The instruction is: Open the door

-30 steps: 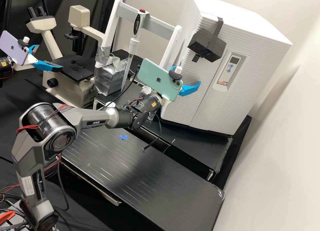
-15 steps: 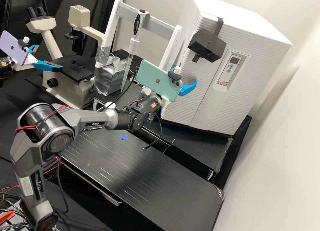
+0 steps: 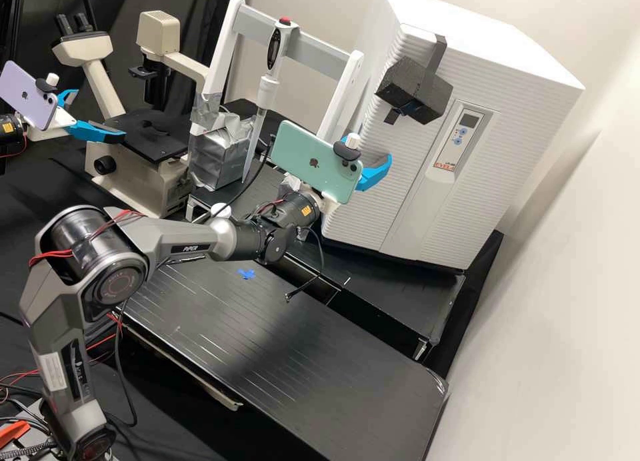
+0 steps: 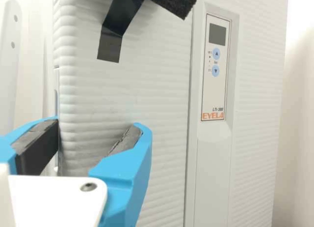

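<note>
In the high view my gripper [image 3: 369, 149] is at the left side of the white incubator, one blue finger in front of the ribbed door [image 3: 430, 204] and the other partly hidden behind the green phone. The door looks closed against the cabinet. In the wrist view the gripper [image 4: 98, 124] stands open, with the left edge of the door [image 4: 132, 89] seen between its two fingers. Whether either dark pad touches the door, I cannot tell.
A black foam block [image 3: 415, 89] is strapped to the door's upper part, above the gripper. Left of the incubator stand a white rack [image 3: 310, 44] with a pipette [image 3: 268, 88] and a microscope [image 3: 137, 174]. A second arm's gripper is at far left.
My gripper, with the phone on it, has shifted slightly to the left in the high view, and its near finger has turned a little. The door looks unmoved.
</note>
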Tool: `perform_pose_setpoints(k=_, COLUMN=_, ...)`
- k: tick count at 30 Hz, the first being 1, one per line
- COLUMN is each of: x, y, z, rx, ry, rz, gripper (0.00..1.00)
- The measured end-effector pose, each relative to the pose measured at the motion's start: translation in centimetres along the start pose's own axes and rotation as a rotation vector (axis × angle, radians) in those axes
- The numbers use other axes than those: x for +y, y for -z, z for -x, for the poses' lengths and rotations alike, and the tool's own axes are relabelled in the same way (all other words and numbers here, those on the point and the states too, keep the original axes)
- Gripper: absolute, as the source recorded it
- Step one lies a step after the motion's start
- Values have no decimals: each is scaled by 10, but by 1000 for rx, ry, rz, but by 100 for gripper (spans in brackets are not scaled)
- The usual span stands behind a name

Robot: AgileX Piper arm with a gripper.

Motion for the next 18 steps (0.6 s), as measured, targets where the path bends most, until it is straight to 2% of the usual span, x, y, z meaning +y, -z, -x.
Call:
perform_pose_setpoints(k=13, x=6, y=-5, z=2, rx=16, ry=8, rz=1, gripper=0)
perform_pose_setpoints(k=18, x=12, y=-9, z=7, rx=33, ry=14, rz=12, gripper=0)
